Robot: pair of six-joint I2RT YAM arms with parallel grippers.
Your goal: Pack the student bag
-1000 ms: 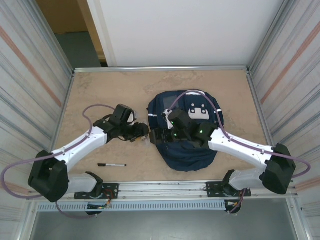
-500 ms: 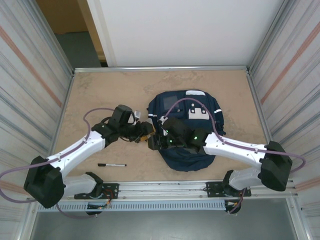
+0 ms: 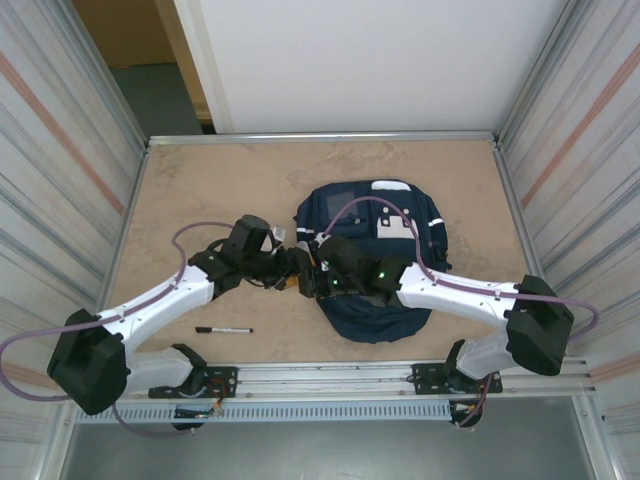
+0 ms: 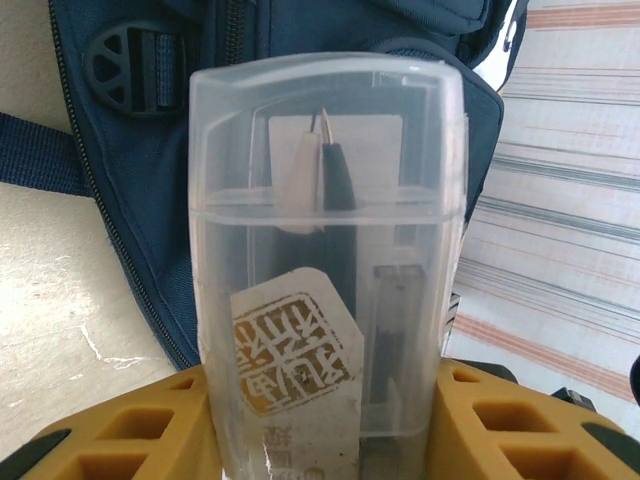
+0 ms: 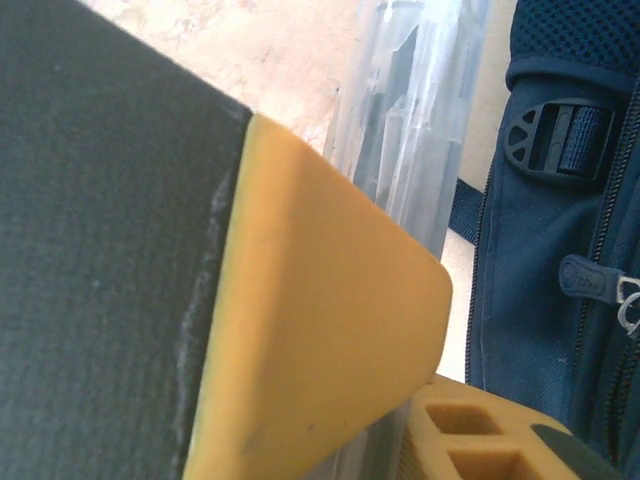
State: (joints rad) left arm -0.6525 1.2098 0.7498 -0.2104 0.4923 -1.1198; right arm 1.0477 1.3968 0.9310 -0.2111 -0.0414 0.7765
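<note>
Left fingers are pinching a clear plastic case. Its long axis sticks straight out of them toward the student bag, which lies flat on the tabletop just past the case's tip. Right fingers straddle the case from the bag's side, can't tell if they're actually gripping it. Only label is a brownish-gold seal stamp, unreadable to me.

Right hand swung left to the clear case; closing around it.
</note>
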